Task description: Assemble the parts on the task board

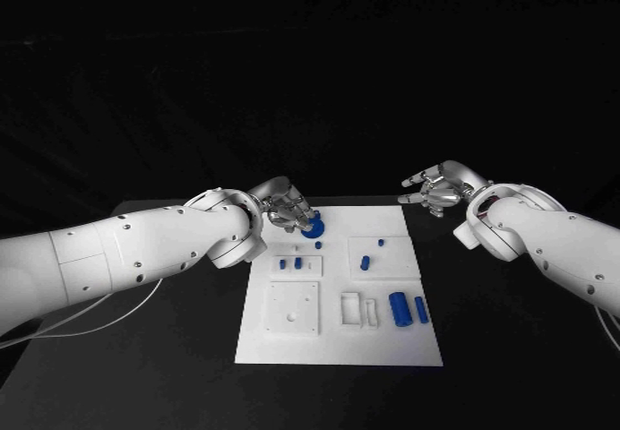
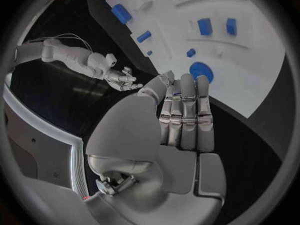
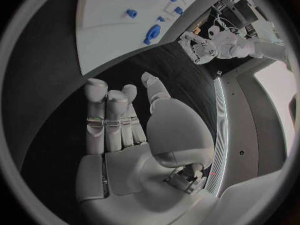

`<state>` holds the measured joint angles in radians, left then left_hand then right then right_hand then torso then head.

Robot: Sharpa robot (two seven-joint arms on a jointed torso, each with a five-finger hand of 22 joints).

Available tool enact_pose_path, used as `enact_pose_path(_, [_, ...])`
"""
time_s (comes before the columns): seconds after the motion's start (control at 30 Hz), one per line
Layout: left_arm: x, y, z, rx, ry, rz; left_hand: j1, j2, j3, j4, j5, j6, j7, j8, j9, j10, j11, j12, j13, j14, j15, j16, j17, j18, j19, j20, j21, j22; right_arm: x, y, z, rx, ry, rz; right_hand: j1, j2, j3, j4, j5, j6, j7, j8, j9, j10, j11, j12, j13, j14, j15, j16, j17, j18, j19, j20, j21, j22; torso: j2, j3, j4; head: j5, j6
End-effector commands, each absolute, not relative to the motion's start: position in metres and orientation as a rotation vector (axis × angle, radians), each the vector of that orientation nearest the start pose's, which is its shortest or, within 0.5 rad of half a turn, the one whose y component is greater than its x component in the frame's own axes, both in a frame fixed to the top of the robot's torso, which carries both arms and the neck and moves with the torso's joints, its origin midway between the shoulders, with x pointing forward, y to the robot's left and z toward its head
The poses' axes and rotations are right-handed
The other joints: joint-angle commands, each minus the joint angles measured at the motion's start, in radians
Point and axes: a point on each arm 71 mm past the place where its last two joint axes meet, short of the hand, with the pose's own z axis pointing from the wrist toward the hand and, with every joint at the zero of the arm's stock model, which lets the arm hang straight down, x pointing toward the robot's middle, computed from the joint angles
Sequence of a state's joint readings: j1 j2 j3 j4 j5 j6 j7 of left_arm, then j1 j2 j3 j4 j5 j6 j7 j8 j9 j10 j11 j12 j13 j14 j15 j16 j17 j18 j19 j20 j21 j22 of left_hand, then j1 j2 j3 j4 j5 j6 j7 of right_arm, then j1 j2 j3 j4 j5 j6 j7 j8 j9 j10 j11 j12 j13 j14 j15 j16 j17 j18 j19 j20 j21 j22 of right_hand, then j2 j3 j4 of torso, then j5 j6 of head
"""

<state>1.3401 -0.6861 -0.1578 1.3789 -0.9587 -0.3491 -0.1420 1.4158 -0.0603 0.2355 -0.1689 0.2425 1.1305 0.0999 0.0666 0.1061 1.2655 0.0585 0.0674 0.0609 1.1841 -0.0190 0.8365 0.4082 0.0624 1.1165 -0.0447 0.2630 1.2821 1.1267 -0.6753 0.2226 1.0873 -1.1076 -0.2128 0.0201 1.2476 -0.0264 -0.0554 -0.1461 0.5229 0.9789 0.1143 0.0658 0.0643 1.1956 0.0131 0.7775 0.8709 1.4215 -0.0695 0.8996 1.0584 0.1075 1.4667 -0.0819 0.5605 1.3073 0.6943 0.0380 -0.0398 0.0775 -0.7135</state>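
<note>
— Where is the board?
— The white board (image 1: 340, 345) lies mid-frame on the black surface (image 1: 517, 358).
— And your hands?
— My left hand (image 1: 287, 211) hovers over the board's upper left corner, fingers bent, holding nothing, just above a round blue disc (image 1: 313, 228). My right hand (image 1: 437, 190) hangs loose and empty off the upper right corner.
— The small pieces?
— Blue pegs (image 1: 400, 308) sit at lower right.

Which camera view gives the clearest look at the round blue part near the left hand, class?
The left wrist view: the round blue part lies mostly unobstructed on the task board, just beyond the left hand. The head view shows it partly hidden by that hand; the right wrist view shows it small and distant.
</note>
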Motion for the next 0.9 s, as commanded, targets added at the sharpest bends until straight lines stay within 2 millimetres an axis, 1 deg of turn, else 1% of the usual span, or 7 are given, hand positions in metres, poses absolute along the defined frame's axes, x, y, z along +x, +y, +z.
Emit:
enact_pose_path(0.03, [0.528,0.162,-0.166,-0.077,1.692,-0.807,-0.005,0.007,0.001,-0.004,-0.03,-0.009,0.0,-0.002,-0.008,-0.018,0.005,-0.006,-0.001,0.006,0.005,0.003,0.001,0.017,0.005,0.007,-0.004,0.001,0.57,-0.255,-0.17,0.362,1.605,0.789,-0.008,-0.002,0.01,-0.004,0.006,0.013,0.002,-0.003,0.001,-0.01,-0.013,-0.03,-0.063,-0.01,0.001,-0.028,-0.027,0.013,0.038,-0.005,-0.041,0.012,0.001,-0.0003,-0.0026,0.002,0.002])
enact_pose_path(0.2, [0.535,0.15,-0.175,0.089,1.716,-0.789,-0.01,-0.004,0.002,-0.004,-0.043,-0.045,-0.011,-0.003,-0.027,-0.079,0.016,-0.006,-0.002,0.02,0.003,0.008,0.003,0.024,0.03,0.009,-0.01,0.002,0.57,-0.253,-0.169,0.364,1.585,0.8,-0.011,-0.003,0.017,-0.009,0.007,0.015,0.002,-0.003,0.001,-0.018,-0.013,-0.066,-0.149,-0.02,0.001,-0.052,-0.057,0.013,0.038,-0.005,-0.088,0.001,0.003,-0.0002,-0.0018,-0.001,0.002])
enact_pose_path(0.33, [0.539,0.143,-0.181,0.203,1.724,-0.756,-0.01,-0.01,0.01,-0.003,-0.049,-0.037,-0.013,-0.002,-0.033,-0.079,0.013,-0.005,-0.002,0.065,-0.004,0.051,0.021,0.031,0.077,0.002,0.006,0.021,0.57,-0.251,-0.167,0.366,1.56,0.81,-0.013,-0.004,0.023,-0.016,0.015,0.023,0.001,-0.003,0.001,-0.025,-0.014,-0.061,-0.187,-0.021,0.0,-0.051,-0.066,0.013,0.04,-0.006,-0.095,0.003,0.002,-0.0001,-0.0022,-0.002,0.001])
enact_pose_path(0.43, [0.541,0.14,-0.185,0.247,1.74,-0.731,-0.015,-0.013,0.023,0.0,-0.043,-0.04,-0.013,-0.001,-0.035,-0.078,0.011,-0.006,-0.002,0.085,-0.01,0.08,0.035,0.033,0.099,-0.004,0.019,0.041,0.57,-0.251,-0.166,0.368,1.548,0.815,-0.016,-0.003,0.028,-0.021,0.019,0.024,0.001,-0.003,0.001,-0.029,-0.013,-0.06,-0.208,-0.025,0.001,-0.056,-0.074,0.012,0.04,-0.006,-0.098,0.005,0.002,0.0001,-0.0022,-0.009,-0.003])
enact_pose_path(0.53, [0.542,0.137,-0.19,0.276,1.762,-0.714,-0.021,-0.018,0.034,0.0,-0.017,-0.047,-0.011,-0.002,-0.036,-0.088,0.014,-0.005,-0.002,0.113,-0.01,0.1,0.043,0.04,0.127,-0.006,0.034,0.047,0.57,-0.25,-0.165,0.369,1.536,0.819,-0.017,-0.003,0.031,-0.024,0.021,0.023,0.003,-0.003,0.001,-0.044,-0.01,-0.085,-0.237,-0.04,0.004,-0.077,-0.092,0.014,0.034,-0.004,-0.119,0.002,0.003,0.0009,-0.0029,-0.006,-0.004])
enact_pose_path(0.7, [0.541,0.134,-0.196,0.317,1.791,-0.69,-0.034,-0.032,0.047,0.006,-0.027,-0.05,-0.015,-0.002,-0.035,-0.095,0.013,-0.005,-0.002,0.14,-0.013,0.132,0.056,0.044,0.151,-0.007,0.052,0.048,0.57,-0.25,-0.164,0.372,1.521,0.822,-0.021,-0.004,0.033,-0.032,0.022,0.025,0.003,-0.003,0.001,-0.045,-0.009,-0.086,-0.306,-0.046,0.005,-0.073,-0.138,0.014,0.035,-0.003,-0.139,0.01,0.003,0.0001,-0.0017,-0.008,-0.006])
enact_pose_path(0.9, [0.541,0.132,-0.2,0.355,1.804,-0.657,-0.039,-0.043,0.051,0.019,-0.031,-0.051,-0.018,-0.001,-0.034,-0.084,0.008,-0.005,-0.002,0.144,-0.016,0.169,0.069,0.043,0.158,-0.009,0.074,0.048,0.57,-0.25,-0.163,0.374,1.511,0.825,-0.021,-0.003,0.033,-0.033,0.022,0.025,0.003,-0.003,0.001,-0.047,-0.009,-0.082,-0.316,-0.048,0.005,-0.069,-0.146,0.015,0.036,-0.003,-0.144,0.012,0.001,-0.0002,-0.0002,-0.011,-0.01])
